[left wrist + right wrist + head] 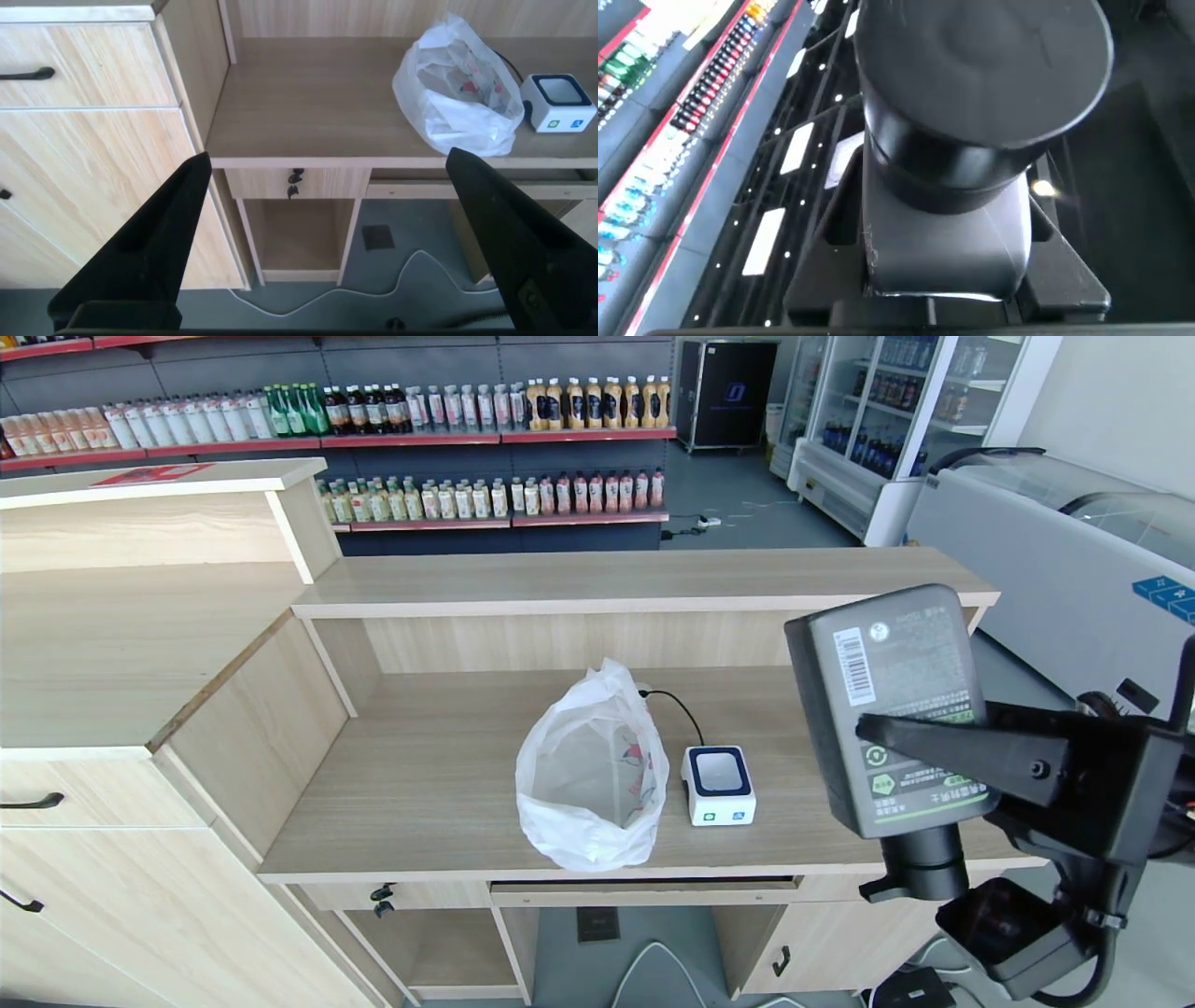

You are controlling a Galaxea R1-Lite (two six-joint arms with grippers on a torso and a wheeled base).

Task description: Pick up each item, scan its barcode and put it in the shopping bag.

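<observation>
Head view: scanner [717, 786] touching, perhaps, shopping bag [591, 775].

Wooden counter [448, 775], drink shelves [373, 439], glass-door coolers [878, 420] behind

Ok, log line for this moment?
right gripper shut on dark grey plastic bottle, black cap down | left gripper open | white plastic shopping bag beside white-blue scanner on wooden counter

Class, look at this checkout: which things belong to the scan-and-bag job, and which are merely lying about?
Job in hand: bottle, held in the right gripper; scanner; bag, standing beside the scanner on the counter.

Lying about: drink shelves; fridge; freezer; keys under the counter's edge.
</observation>
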